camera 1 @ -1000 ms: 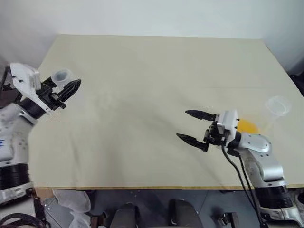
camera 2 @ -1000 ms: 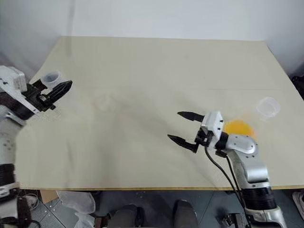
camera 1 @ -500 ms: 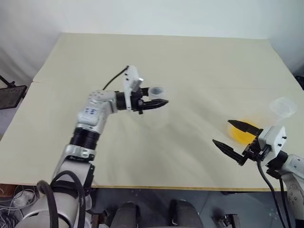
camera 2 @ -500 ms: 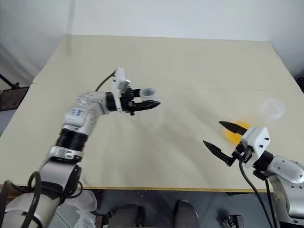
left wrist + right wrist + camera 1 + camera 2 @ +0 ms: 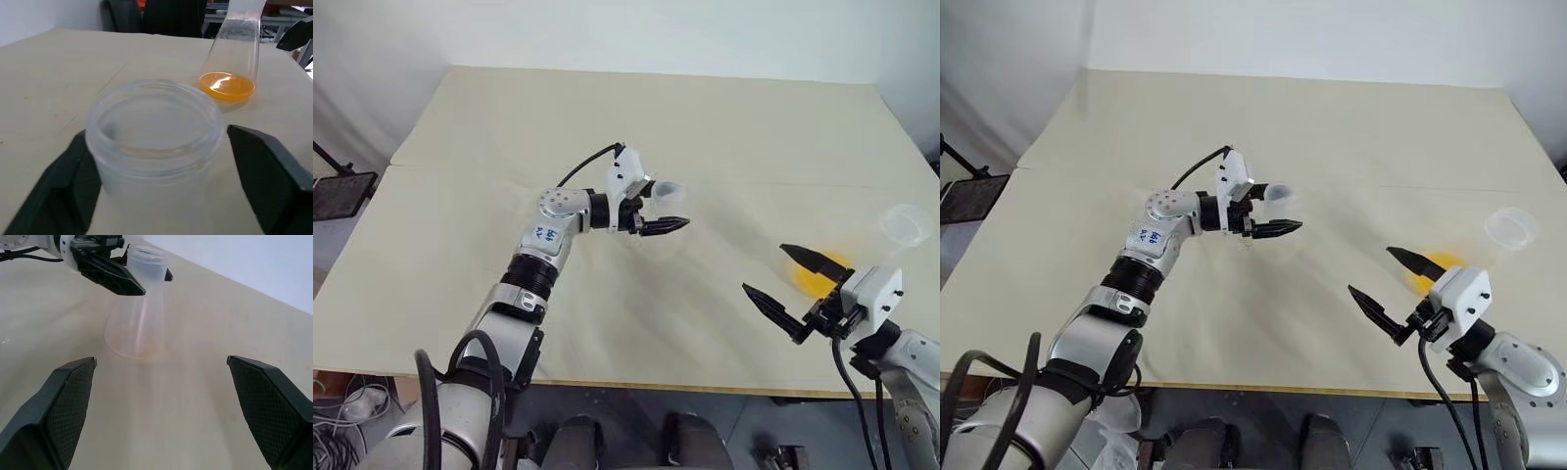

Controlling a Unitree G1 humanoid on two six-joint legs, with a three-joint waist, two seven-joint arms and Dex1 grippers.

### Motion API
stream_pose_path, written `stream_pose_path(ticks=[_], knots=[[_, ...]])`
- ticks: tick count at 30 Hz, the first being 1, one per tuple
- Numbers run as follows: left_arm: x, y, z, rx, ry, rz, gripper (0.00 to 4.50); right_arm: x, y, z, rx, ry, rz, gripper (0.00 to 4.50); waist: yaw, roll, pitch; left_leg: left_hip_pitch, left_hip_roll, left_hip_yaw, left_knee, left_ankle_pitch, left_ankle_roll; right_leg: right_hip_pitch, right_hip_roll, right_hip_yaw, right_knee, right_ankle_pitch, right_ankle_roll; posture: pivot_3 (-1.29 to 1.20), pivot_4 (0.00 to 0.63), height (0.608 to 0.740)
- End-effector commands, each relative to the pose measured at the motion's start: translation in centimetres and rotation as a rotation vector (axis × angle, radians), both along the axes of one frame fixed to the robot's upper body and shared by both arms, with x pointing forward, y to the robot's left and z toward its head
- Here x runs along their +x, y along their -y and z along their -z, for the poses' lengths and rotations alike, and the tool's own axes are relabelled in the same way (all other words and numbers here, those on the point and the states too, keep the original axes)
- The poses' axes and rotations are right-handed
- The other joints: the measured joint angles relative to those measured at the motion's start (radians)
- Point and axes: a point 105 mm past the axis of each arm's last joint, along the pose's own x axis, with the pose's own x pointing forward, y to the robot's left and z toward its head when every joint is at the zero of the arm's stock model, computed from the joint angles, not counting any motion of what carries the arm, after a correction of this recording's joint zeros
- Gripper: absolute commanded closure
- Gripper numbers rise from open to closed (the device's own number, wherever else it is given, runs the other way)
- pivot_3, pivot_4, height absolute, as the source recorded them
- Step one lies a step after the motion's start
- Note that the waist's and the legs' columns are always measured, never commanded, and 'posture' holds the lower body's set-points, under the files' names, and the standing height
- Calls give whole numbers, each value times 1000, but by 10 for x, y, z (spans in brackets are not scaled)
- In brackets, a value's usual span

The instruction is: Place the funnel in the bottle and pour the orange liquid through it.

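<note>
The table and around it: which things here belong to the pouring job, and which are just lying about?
Belonging to the job:
- bottle, standing between the open left gripper's fingers
- orange liquid
- clear container holding it
- right gripper, open

Just lying about:
- black stand beside the table
- dark chairs beyond it

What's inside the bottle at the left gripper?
Nothing shows in the bottle's open mouth; through the clear wall it looks empty. Its very bottom is hidden from above.
</note>
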Motion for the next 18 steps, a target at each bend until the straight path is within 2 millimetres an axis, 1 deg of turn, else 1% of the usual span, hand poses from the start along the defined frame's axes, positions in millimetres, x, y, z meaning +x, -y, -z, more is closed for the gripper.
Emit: stream_pose_path(ticks=[1,6,11,14,18], knots=[[-7,-2,-18,-54,42,37,12,0,-9,-11,11,41,-33,0,0,0,0,0,0,0,0,0,0,0,0,0,0,0,0,0,150,740],[-10,-7,-18,-52,45,37,12,6,-14,-13,13,45,-58,0,0,0,0,0,0,0,0,0,0,0,0,0,0,0,0,0,150,740],[-8,-10,-19,-61,44,13,12,9,-17,-14,14,45,-75,0,0,0,0,0,0,-1,0,0,0,0,0,0,0,0,0,0,150,740],[-7,-16,-13,-48,9,0,12,11,-18,-15,15,47,-82,0,-1,0,0,0,0,-1,0,0,0,0,0,0,0,0,0,0,150,740],[1,-22,-8,-72,-9,-62,12,13,-21,-15,19,51,-90,0,-1,0,0,0,0,-1,0,0,0,0,0,0,1,0,0,0,150,740]])
